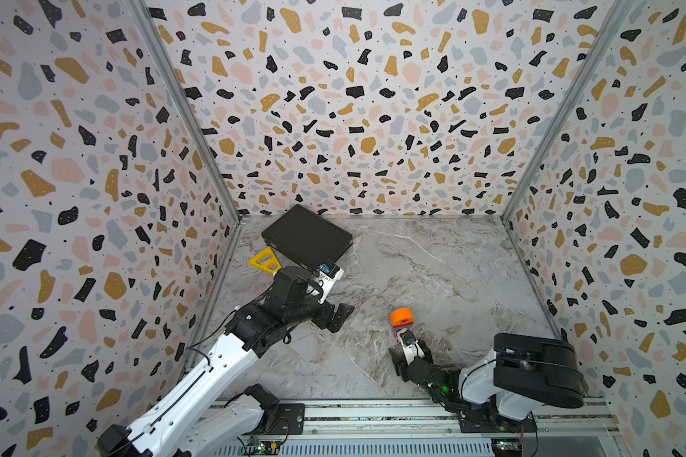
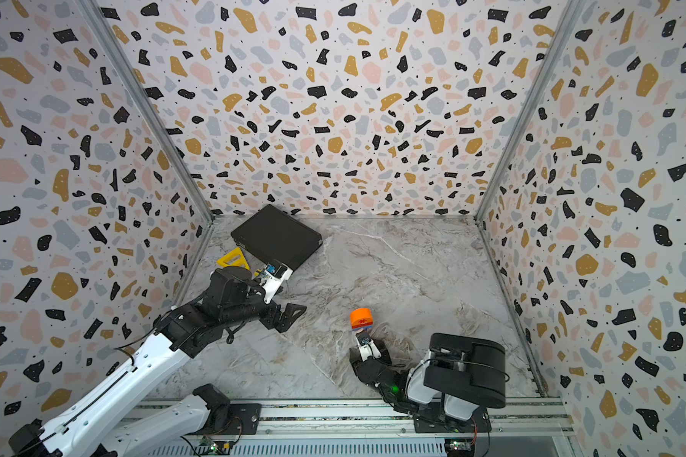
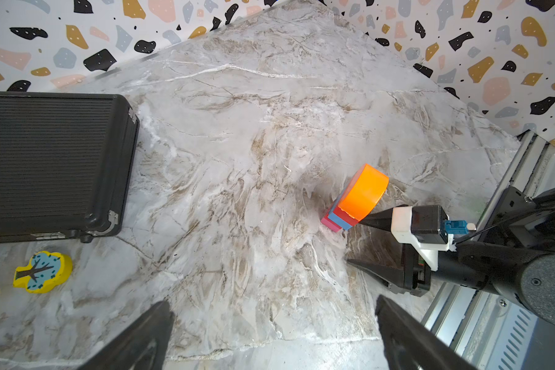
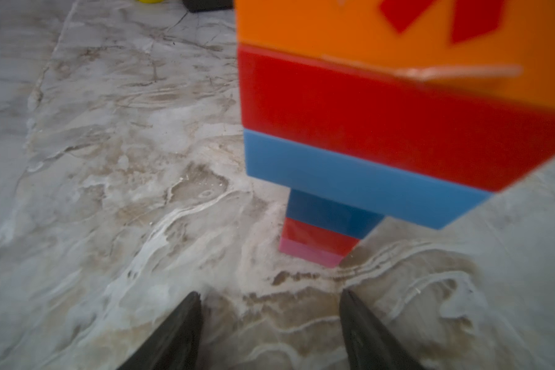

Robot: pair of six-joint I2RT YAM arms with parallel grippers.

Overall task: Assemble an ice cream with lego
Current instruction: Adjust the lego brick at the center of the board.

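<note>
Near right gripper (image 4: 269,292), upright ice cream (image 4: 366,112)

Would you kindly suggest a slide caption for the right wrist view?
Stacked Lego ice cream stands upright on the marble tabletop, just beyond the open, empty right pincer.

I'm hovering the right tool (image 4: 269,293) just beside the ice cream (image 4: 366,112), jaws parted and empty; the left tool (image 3: 273,302) is hanging well apart from it, spread wide.
</note>
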